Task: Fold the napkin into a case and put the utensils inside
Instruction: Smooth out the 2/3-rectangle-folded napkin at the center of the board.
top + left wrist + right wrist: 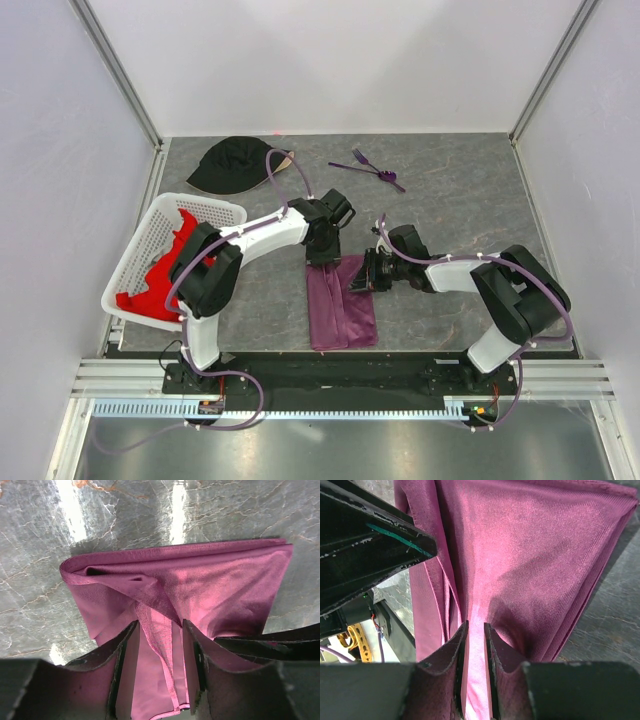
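The plum-purple napkin [340,305] lies folded into a narrow long strip near the front middle of the table. My left gripper [325,256] is at its far end. In the left wrist view the jaws [160,625] stand partly apart, with a raised fold and hemmed edge of the napkin [200,585] running loosely between them. My right gripper [362,275] is at the strip's upper right edge. In the right wrist view it [475,626] is pinched shut on a layer of the napkin [530,555]. The purple utensils [368,168], one of them a fork, lie crossed at the back.
A black cap [235,165] lies at the back left. A white lattice basket [140,250] holding a red cloth [165,265] stands at the left edge. White walls enclose the table on three sides.
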Controlling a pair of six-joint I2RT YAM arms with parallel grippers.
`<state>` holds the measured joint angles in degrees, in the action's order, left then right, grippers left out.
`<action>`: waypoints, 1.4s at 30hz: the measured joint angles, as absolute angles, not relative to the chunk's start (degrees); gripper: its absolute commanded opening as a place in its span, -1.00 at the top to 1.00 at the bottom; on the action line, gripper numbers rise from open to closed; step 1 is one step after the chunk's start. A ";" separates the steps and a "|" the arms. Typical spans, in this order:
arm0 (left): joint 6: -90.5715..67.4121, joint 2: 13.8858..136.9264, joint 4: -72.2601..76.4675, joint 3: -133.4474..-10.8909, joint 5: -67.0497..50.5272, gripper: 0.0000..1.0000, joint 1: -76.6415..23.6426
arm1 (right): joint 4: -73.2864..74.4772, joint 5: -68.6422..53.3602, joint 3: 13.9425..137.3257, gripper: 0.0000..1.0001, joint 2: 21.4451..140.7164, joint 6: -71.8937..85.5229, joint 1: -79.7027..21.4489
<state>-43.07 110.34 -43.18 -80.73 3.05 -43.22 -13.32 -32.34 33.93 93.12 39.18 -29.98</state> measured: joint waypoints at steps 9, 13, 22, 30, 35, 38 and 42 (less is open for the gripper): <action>-43.07 111.81 -43.13 -82.26 2.94 0.05 -43.64 | -14.04 -32.38 33.91 0.51 93.60 39.18 -29.98; -43.13 113.23 -43.18 -82.35 2.92 0.06 -43.64 | -14.61 -32.51 33.89 0.51 93.80 39.18 -29.98; -44.10 114.65 -43.18 -82.89 2.96 0.79 -43.64 | -15.81 -33.23 33.65 0.58 94.83 39.09 -29.85; -44.12 113.89 -43.20 -82.67 2.76 0.95 -44.01 | -16.29 -33.65 33.65 0.75 95.68 38.65 -29.76; -44.12 111.53 -43.20 -82.21 2.37 0.96 -44.51 | -16.34 -33.69 33.63 0.76 95.74 38.11 -29.76; -44.12 111.15 -43.18 -82.21 1.78 0.96 -45.04 | -16.36 -33.71 33.63 0.77 95.77 37.91 -29.76; -44.12 111.20 -43.18 -82.24 1.23 0.96 -45.45 | -16.43 -33.74 33.61 0.76 95.77 37.78 -29.78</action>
<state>-44.12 111.20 -43.18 -82.24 1.23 -45.45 -16.43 -33.74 33.61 95.77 37.78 -29.78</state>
